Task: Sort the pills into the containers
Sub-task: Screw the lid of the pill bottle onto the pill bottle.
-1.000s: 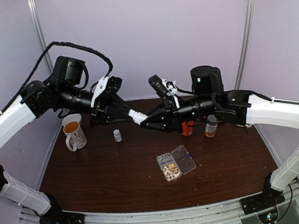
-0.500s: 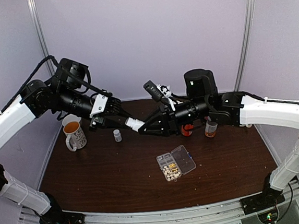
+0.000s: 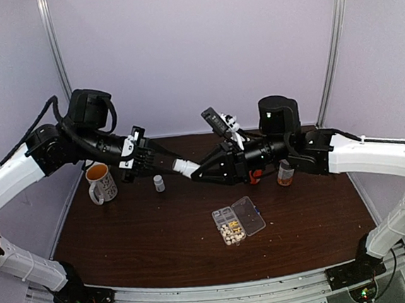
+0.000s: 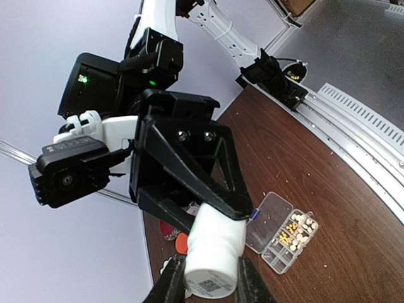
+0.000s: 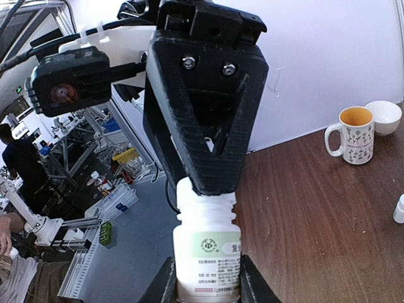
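A small white bottle (image 3: 185, 167) hangs in the air over the back of the table, held from both ends. My right gripper (image 3: 194, 172) (image 5: 205, 281) is shut on the labelled body (image 5: 207, 252). My left gripper (image 3: 177, 165) (image 4: 210, 281) is shut on the cap end (image 4: 214, 252), and the neck threads show just below its fingers. The clear organizer box (image 3: 225, 219) (image 4: 273, 260) lies open on the table below. Cream and yellowish pills (image 3: 230, 228) (image 4: 300, 228) fill some containers, and the lid (image 3: 249, 215) lies flat to its right.
A mug (image 3: 100, 182) (image 5: 356, 134) stands at back left, with a white bowl (image 5: 382, 117) behind it. Another tiny white bottle (image 3: 159, 183) stands on the table. An amber bottle (image 3: 285, 172) and an orange-capped one (image 3: 254, 177) stand behind my right arm.
Both grippers have come down a little with the bottle between them. My left wrist has rolled round the cap end. Both grips are unchanged.
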### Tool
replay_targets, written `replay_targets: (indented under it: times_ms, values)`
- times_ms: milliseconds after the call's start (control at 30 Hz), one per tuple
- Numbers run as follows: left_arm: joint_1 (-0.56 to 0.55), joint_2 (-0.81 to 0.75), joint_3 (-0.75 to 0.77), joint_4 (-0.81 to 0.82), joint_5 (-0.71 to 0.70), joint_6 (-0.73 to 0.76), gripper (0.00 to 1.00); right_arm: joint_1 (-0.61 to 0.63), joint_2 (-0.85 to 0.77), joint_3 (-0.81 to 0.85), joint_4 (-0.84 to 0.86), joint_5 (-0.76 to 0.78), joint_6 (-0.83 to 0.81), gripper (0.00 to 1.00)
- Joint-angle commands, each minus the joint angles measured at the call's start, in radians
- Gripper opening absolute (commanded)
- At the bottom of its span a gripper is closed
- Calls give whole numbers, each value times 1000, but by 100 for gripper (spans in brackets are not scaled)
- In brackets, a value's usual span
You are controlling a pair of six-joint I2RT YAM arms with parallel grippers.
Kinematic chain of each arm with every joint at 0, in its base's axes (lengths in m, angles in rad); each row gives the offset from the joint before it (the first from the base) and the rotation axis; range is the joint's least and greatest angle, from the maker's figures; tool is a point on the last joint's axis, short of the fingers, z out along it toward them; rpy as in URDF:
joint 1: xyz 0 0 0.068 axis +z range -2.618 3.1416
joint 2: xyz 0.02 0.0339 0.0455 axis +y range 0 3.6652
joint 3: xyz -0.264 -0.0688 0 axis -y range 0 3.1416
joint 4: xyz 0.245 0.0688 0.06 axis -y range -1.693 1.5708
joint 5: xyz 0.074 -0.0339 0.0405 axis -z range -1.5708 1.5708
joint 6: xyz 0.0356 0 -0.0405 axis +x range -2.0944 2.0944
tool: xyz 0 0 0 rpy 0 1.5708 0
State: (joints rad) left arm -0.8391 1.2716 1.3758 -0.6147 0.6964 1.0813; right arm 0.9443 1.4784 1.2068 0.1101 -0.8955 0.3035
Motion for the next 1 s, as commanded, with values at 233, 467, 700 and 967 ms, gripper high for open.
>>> replay_targets:
  times_ms: [233, 467, 700, 967]
  values:
    - [-52, 51, -8, 98, 169, -142, 25, 32, -60, 67, 87, 118, -255, 0]
    - [-52, 74, 14, 62, 125, -173, 25, 83, -60, 130, -95, 253, -450, 0]
    - [-52, 89, 28, 33, 130, -158, 24, 122, -49, 164, -158, 377, -492, 0]
    - [-52, 62, -2, 33, 187, -57, 23, 81, -63, 86, 150, 154, -207, 0]
